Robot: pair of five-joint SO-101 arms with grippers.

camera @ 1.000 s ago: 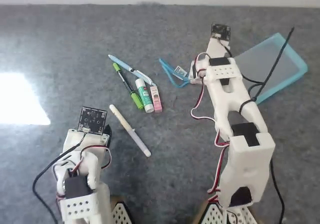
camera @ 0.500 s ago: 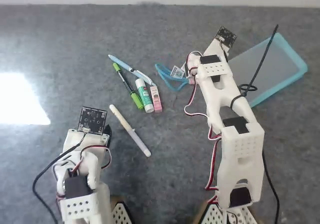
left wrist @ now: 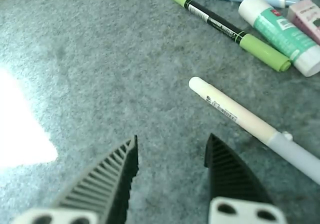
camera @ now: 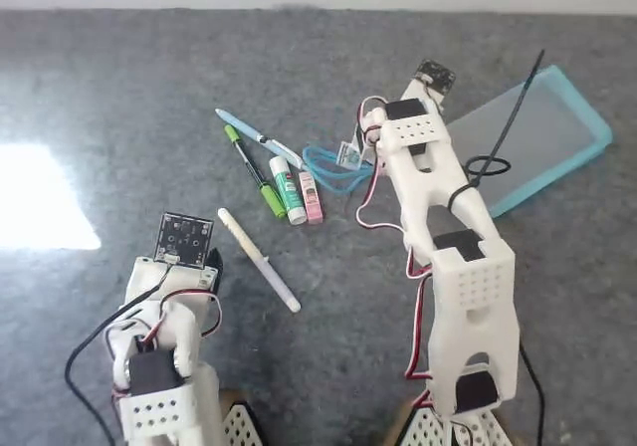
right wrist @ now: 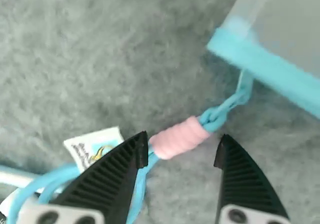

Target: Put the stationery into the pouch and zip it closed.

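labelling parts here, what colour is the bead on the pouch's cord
The bead is pink, clearest in the right wrist view.

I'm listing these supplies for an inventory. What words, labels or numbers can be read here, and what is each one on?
No text here is legible enough to quote.
White pen: a short row of tiny print, too small to read.
Green marker: pale print on the black barrel, blurred.
Glue stick: label print, blurred.
Paper tag: printed marks, blurred.

right end effector (right wrist: 181,143): swung left across desk (camera: 109,78) | blue cord (camera: 326,170): dragged toward glue stick (camera: 289,189), loop widened
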